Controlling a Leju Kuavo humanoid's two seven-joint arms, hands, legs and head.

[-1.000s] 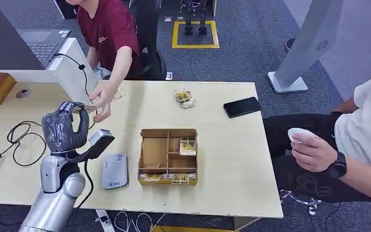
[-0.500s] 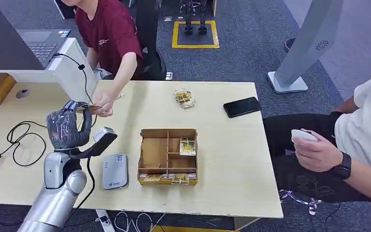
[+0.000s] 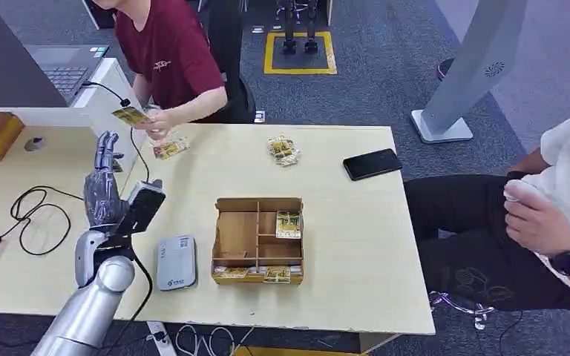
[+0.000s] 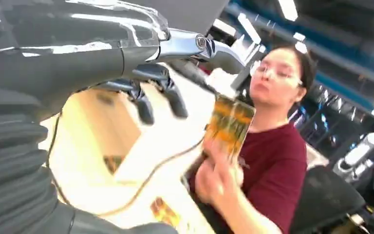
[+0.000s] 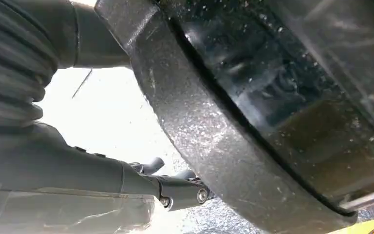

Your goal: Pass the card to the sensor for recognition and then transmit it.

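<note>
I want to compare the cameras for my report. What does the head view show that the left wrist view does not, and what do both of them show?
Only the head view: the wooden compartment box, the grey card reader, the black phone, and a second person in a white shirt. Only the left wrist view: the ceiling lights behind the person. Both share: the open left hand, holding nothing, and the person in the dark red shirt, who holds the yellow card raised.
</note>
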